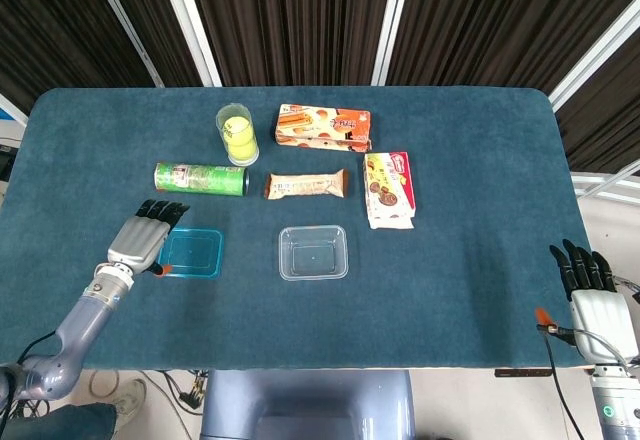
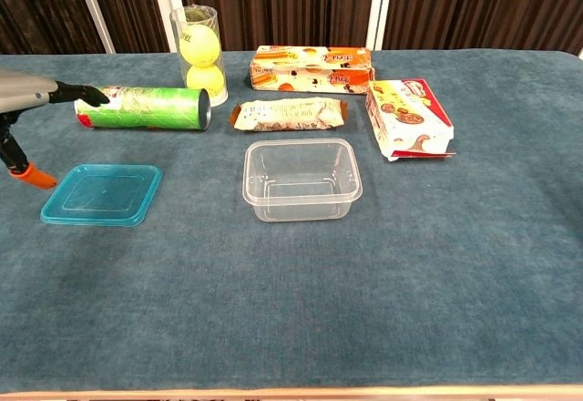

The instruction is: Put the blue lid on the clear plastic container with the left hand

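The blue lid [image 1: 192, 253] [image 2: 100, 194] lies flat on the table, left of the clear plastic container [image 1: 313, 252] [image 2: 301, 179], which stands empty with its mouth up. My left hand [image 1: 145, 239] [image 2: 27, 118] hovers at the lid's left edge with its fingers spread and nothing in it; its orange thumb tip is just beside the lid's near-left corner. My right hand [image 1: 591, 290] hovers open at the table's near right corner, far from both objects, and is out of the chest view.
Behind the lid lies a green chip can [image 1: 200, 178] on its side. A clear tube of tennis balls [image 1: 237, 133], an orange biscuit box [image 1: 323, 127], a wrapped snack bar [image 1: 306, 185] and a red-white cookie box [image 1: 388, 189] sit further back.
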You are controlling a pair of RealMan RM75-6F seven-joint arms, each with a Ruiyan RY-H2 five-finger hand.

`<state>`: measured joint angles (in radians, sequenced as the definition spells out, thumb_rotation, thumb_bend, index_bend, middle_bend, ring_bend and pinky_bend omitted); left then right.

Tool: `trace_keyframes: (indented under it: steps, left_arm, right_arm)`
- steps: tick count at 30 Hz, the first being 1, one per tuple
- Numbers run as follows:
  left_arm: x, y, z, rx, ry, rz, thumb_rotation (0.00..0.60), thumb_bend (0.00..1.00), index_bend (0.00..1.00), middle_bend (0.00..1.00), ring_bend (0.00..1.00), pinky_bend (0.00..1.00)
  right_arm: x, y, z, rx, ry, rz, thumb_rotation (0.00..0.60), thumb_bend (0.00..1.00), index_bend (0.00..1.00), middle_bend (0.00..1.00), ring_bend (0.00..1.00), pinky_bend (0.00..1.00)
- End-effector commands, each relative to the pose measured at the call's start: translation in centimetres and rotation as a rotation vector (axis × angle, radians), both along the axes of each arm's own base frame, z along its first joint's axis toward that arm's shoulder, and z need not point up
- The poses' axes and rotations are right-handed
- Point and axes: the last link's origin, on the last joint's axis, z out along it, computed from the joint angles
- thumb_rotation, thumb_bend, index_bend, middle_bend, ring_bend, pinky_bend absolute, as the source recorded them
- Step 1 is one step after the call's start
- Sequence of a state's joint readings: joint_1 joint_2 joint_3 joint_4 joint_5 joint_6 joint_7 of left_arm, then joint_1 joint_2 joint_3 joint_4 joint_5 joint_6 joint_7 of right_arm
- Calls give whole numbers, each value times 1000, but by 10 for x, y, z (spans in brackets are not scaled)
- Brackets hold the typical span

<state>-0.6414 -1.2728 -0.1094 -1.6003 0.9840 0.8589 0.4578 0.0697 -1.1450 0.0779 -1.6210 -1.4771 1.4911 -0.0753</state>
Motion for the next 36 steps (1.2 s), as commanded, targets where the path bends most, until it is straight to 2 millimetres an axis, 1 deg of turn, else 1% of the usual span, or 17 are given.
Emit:
trace_keyframes:
  steps: [1, 7, 9, 13, 26, 36]
  left_arm:
    - [1, 1, -4, -4, 3, -4, 600, 154, 14, 60, 0, 29]
    - [5, 0, -11, -29, -3, -19, 600, 154, 12, 65, 0, 28]
    - [5, -1, -12, -44, -1, -19, 600, 132, 6, 66, 0, 26]
    - [2, -1, -17, -68, 26, -15, 600, 106, 0, 65, 0, 26]
    - [-6, 3, -31, -111, 70, -9, 600, 106, 0, 67, 0, 26]
    - [-11, 6, -38, -119, 83, -6, 600, 107, 0, 86, 0, 25]
  right_arm:
    - [0, 0, 0, 2, 1, -2, 600, 291, 62, 0, 4, 0]
    - [0, 0, 0, 1, 3, -4, 600, 292, 62, 0, 4, 0]
    - [0, 0, 0, 2, 3, -5, 600, 292, 62, 0, 4, 0]
    - [0, -1, 0, 4, 5, -5, 600, 292, 62, 0, 4, 0]
    - [-1, -1, 0, 2, 4, -8, 600, 291, 62, 0, 4, 0]
    - [-1, -1, 0, 1, 4, -10, 600, 291, 62, 0, 4, 0]
